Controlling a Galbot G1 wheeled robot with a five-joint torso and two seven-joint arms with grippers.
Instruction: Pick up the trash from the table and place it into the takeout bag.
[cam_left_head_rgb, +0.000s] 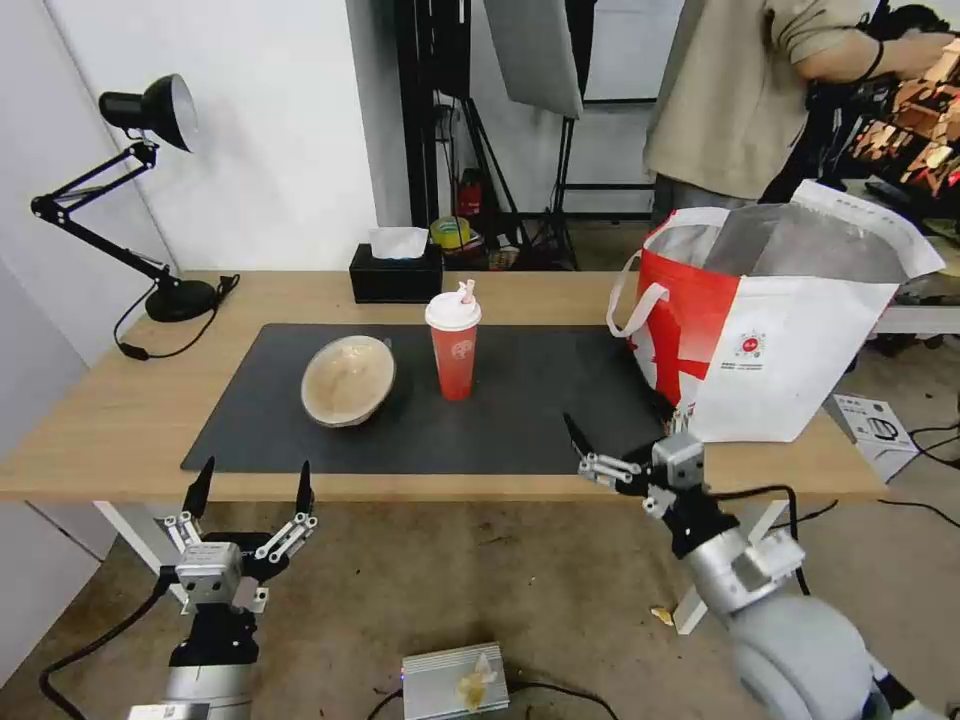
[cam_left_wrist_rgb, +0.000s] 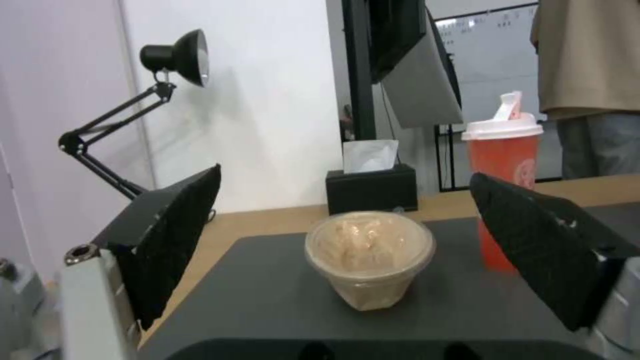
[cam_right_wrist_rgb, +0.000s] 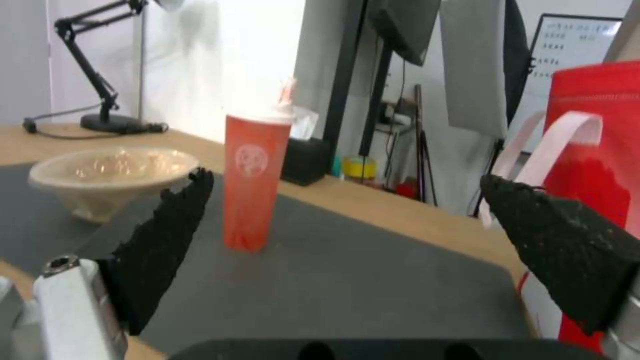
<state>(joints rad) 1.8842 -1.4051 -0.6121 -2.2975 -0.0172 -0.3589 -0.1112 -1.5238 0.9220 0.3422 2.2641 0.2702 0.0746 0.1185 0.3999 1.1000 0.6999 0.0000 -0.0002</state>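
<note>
The robot has two arms in silver-grey metal with black joint sections. Each ends in a tool: the left tool (cam_left_head_rgb: 251, 490) and the right tool (cam_left_head_rgb: 622, 438) both carry a boxy silver-grey block, thin silver linkage bars and two pointed black fingers (cam_left_wrist_rgb: 175, 240) with a rough, textured pad surface. A round screw socket sits at a finger base. Black cables run along each arm. The right arm shows a large rounded grey shell near its base.

Light-wood counter (cam_left_head_rgb: 120, 400) under a matt dark mat (cam_left_head_rgb: 520, 400); glossy foil lines the takeout bag (cam_left_head_rgb: 790, 340); thin plastic bowl (cam_left_head_rgb: 348, 380) looks smooth.
</note>
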